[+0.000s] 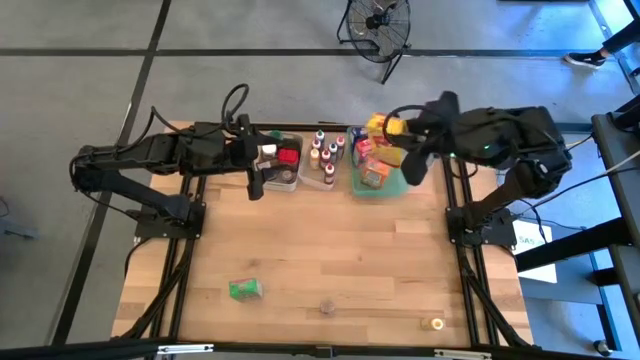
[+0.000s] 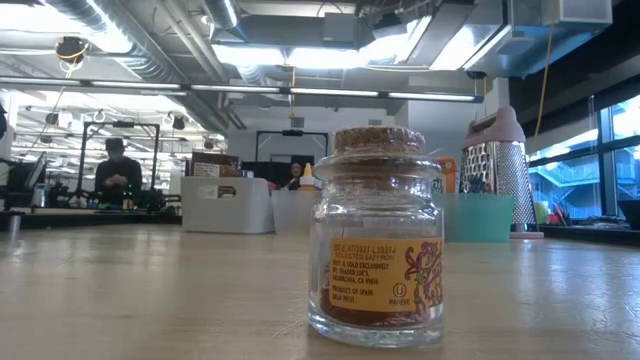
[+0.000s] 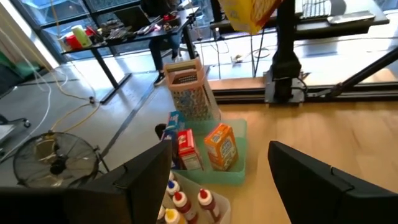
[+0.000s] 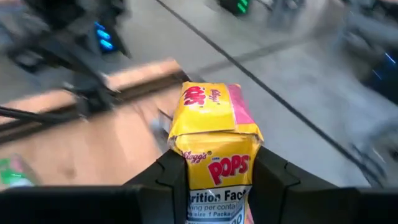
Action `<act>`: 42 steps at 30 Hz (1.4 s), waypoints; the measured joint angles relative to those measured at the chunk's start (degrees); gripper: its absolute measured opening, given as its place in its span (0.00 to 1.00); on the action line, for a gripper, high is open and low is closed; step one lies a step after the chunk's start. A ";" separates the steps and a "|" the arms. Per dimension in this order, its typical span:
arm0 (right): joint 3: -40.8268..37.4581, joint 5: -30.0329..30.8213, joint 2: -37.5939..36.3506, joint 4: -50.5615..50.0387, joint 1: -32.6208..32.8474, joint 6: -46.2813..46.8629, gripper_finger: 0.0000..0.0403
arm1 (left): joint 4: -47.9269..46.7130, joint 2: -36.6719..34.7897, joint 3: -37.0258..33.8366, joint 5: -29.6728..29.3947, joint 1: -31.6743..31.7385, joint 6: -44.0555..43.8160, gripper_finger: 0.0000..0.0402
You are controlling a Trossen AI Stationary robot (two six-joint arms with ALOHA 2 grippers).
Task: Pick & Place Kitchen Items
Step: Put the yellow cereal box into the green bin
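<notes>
My right gripper [image 1: 398, 128] is shut on a yellow cereal box [image 4: 214, 124], high over the far end of the green tray [image 1: 392, 190]. The same box shows in the left wrist view [image 3: 249, 12]. In the tray stand orange [image 3: 221, 146], red [image 3: 186, 149] and blue boxes. My left gripper [image 1: 262, 170] hangs open beside the clear tub [image 1: 285, 160] with red items, nothing between its fingers [image 3: 146, 180]. A second tub [image 1: 325, 160] holds spice bottles. On the near table lie a green box [image 1: 243, 289], a cork-stoppered jar [image 2: 375, 240] standing upright and a small round item [image 1: 432, 323]. My right gripper pinches the yellow box by its two side faces [image 4: 214, 165] between its two fingers [image 4: 171, 177]. The fingers come from the table's right, slanting a little down. The box sticks out past the fingertips and is lifted clear of the tray and the table.
A metal grater with a pink top [image 3: 186, 93] stands at the tray's far end, also seen in the low view [image 2: 497, 165]. The wooden table's middle [image 1: 320, 240] is bare. A floor fan [image 1: 378, 25] stands beyond the far edge. People sit at desks in the room behind.
</notes>
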 joint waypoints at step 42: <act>-67.89 -1.23 -23.76 11.29 -7.40 24.66 0.27 | -1.02 0.07 -0.01 -1.62 -0.02 -8.15 0.65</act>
